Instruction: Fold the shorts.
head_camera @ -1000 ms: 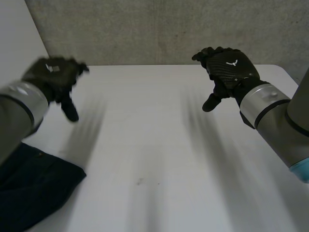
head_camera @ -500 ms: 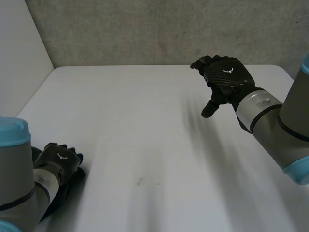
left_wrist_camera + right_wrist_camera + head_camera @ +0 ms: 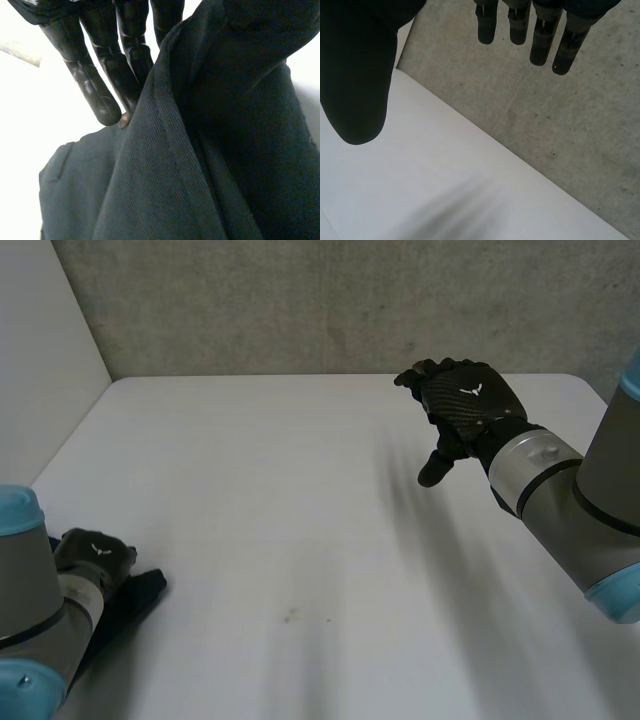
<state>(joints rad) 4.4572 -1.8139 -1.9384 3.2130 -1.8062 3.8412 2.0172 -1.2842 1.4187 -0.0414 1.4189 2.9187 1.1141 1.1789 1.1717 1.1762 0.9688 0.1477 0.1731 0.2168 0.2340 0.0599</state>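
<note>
The dark navy shorts (image 3: 143, 592) lie at the table's near left corner, mostly hidden under my left arm. My left hand (image 3: 95, 552) rests on their edge. In the left wrist view a raised fold of the shorts (image 3: 200, 165) is pinched against the straight fingers (image 3: 95, 75), so this hand is shut on the cloth. My right hand (image 3: 462, 400) hovers above the far right of the table, open, with relaxed fingers (image 3: 540, 35) and thumb (image 3: 355, 75) apart and nothing between them.
The white table (image 3: 300, 490) stretches between the two arms. A grey concrete wall (image 3: 330, 300) runs along its far edge and a white panel (image 3: 40, 360) stands at the left.
My left hand came down from the far left of the table to the near left corner and closed on the shorts. The right hand has barely moved.
</note>
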